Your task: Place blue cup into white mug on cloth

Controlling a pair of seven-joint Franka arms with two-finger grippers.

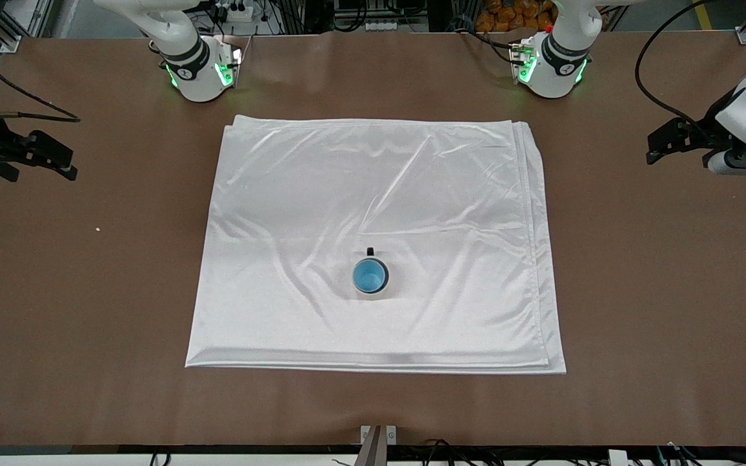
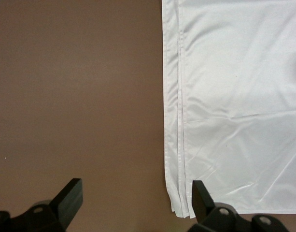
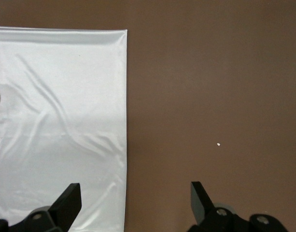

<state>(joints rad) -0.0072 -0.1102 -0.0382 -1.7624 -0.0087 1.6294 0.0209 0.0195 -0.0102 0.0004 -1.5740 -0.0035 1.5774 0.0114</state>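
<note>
Blue cup (image 1: 369, 276) sat inside the white mug (image 1: 371, 277), mug upright on the cloth (image 1: 373, 194), nearer the front camera than its centre, left gripper (image 1: 661, 147) and right gripper (image 1: 56, 162) waited wide apart, empty, over the table (image 1: 638, 291) off the cloth's ends

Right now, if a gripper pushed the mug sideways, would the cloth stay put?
Probably not. The cloth looks shiny and satin-like, so its layers may slide; wrinkles suggest it is floppy and would bunch. The white mug, with the blue cup inside, might drag it.
</note>
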